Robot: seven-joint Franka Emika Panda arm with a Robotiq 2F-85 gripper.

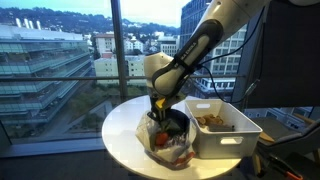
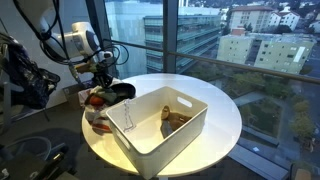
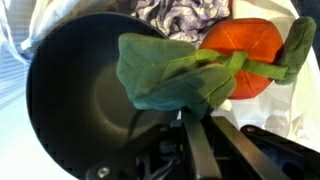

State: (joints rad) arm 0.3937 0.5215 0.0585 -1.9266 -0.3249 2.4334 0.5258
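In the wrist view my gripper (image 3: pixel 196 120) comes in from the bottom, its two fingers pressed together on the lower edge of a green fabric leaf (image 3: pixel 175 72). An orange plush toy (image 3: pixel 250 48) lies to the upper right. Under and left of the leaf is a black pan (image 3: pixel 75 95). In both exterior views the gripper (image 1: pixel 160 106) (image 2: pixel 104 82) points down over the pan (image 1: pixel 175 124) (image 2: pixel 120 92) at the edge of a round white table (image 1: pixel 125 135) (image 2: pixel 225 120).
A white plastic bin (image 1: pixel 232 142) (image 2: pixel 150 138) stands on the table beside the pan, with brownish items (image 1: pixel 210 121) (image 2: pixel 175 118) inside. A patterned cloth (image 3: pixel 180 15) lies behind the pan. Large windows stand close behind the table. Cables and gear crowd the floor (image 2: pixel 30 150).
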